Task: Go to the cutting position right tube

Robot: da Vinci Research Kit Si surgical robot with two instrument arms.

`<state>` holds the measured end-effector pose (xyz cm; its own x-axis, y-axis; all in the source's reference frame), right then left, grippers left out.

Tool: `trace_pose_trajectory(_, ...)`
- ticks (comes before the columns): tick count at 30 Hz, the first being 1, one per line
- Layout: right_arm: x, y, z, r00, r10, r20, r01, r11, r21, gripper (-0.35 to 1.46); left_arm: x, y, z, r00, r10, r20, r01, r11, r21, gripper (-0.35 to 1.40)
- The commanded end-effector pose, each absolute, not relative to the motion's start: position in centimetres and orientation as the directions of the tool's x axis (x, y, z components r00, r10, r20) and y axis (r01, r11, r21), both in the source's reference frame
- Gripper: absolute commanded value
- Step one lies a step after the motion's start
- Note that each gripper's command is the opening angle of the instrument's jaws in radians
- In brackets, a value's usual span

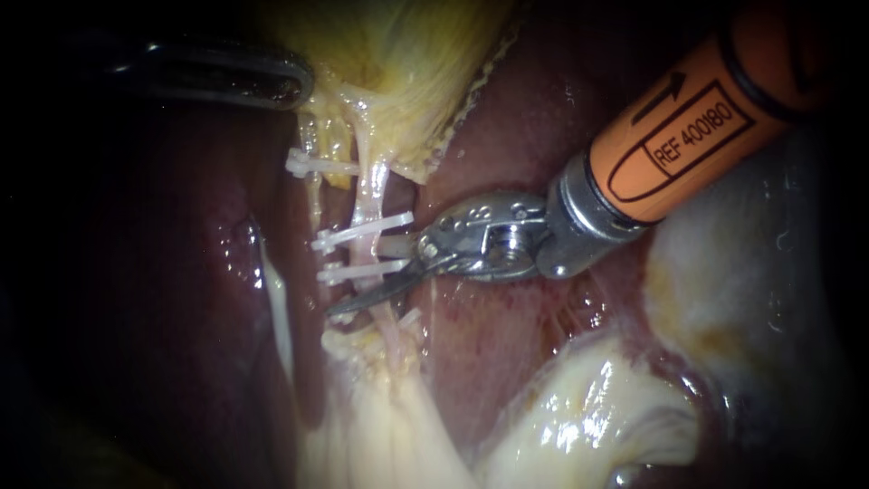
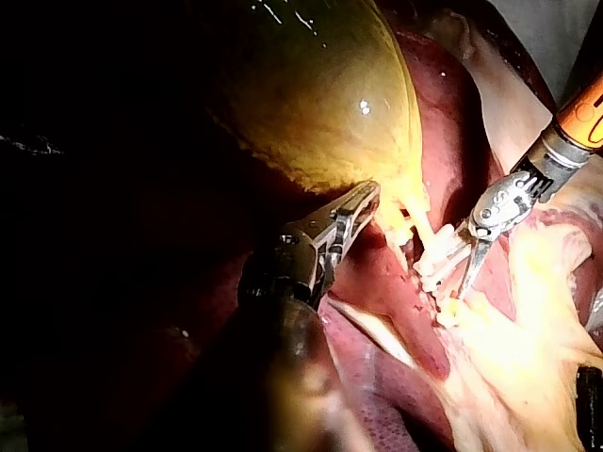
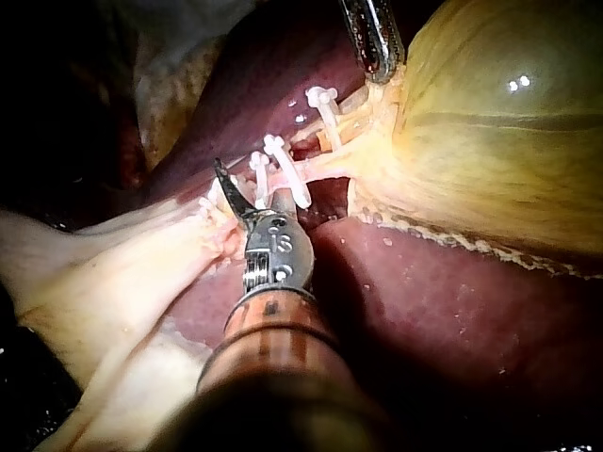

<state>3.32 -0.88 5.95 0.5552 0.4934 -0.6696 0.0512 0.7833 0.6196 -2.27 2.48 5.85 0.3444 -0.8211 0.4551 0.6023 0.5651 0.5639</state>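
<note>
Two open blades of your right instrument (image 1: 376, 282) meet the right tube (image 1: 373, 186) mid-frame, among its clips (image 1: 362, 231).

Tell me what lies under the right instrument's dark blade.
The tube passes under the blade, just past the nearest clip, with liver beside it. The stretch directly beneath the blade is hidden.

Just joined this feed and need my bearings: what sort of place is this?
Probably a surgical practice bench rather than a live operation. A liver and gallbladder lie exposed, white clips sit on a tube, and my right instrument has its jaws open at that tube.
</note>
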Motion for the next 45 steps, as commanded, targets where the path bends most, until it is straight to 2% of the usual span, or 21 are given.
trace_pose_trajectory(1, 3.32, -0.88, 5.95, 0.555, 0.493, -0.67, 0.051, 0.783, 0.62, 1.43, -2.27, 2.48, 5.85, 0.345, -0.821, 0.455, 0.602, 0.566, 0.564, -0.35)
trace_pose_trajectory(8, 3.27, -0.87, 5.94, 0.556, 0.512, -0.655, 0.038, 0.772, 0.635, 1.43, -2.27, 2.48, 5.85, 0.345, -0.821, 0.455, 0.6, 0.566, 0.566, -0.35)
trace_pose_trajectory(11, 3.22, -0.83, 5.92, 0.557, 0.553, -0.62, 0.015, 0.74, 0.673, 1.42, -2.27, 2.48, 5.85, 0.345, -0.821, 0.455, 0.599, 0.566, 0.566, -0.35)
trace_pose_trajectory(19, 3.0, -0.67, 6.0, 0.554, 0.668, -0.497, 0.035, 0.578, 0.816, 1.32, -2.26, 2.47, 5.85, 0.346, -0.821, 0.455, 0.599, 0.566, 0.566, -0.35)
trace_pose_trajectory(25, 2.92, -0.59, 6.12, 0.536, 0.734, -0.417, 0.039, 0.472, 0.881, 1.32, -2.25, 2.47, 5.85, 0.346, -0.82, 0.455, 0.599, 0.566, 0.566, -0.35)
trace_pose_trajectory(29, 2.9, -0.58, 6.14, 0.535, 0.754, -0.381, 0.042, 0.426, 0.904, 1.3, -2.25, 2.47, 5.85, 0.346, -0.82, 0.455, 0.599, 0.567, 0.566, -0.35)
trace_pose_trajectory(43, 3.06, -0.64, 6.16, 0.465, 0.797, -0.387, 0.11, 0.382, 0.918, 1.3, -2.26, 2.47, 5.85, 0.346, -0.821, 0.455, 0.599, 0.566, 0.566, -0.35)
trace_pose_trajectory(45, 3.1, -0.64, 6.17, 0.453, 0.786, -0.421, 0.134, 0.406, 0.904, 1.32, -2.26, 2.47, 5.85, 0.346, -0.821, 0.455, 0.599, 0.566, 0.566, -0.35)
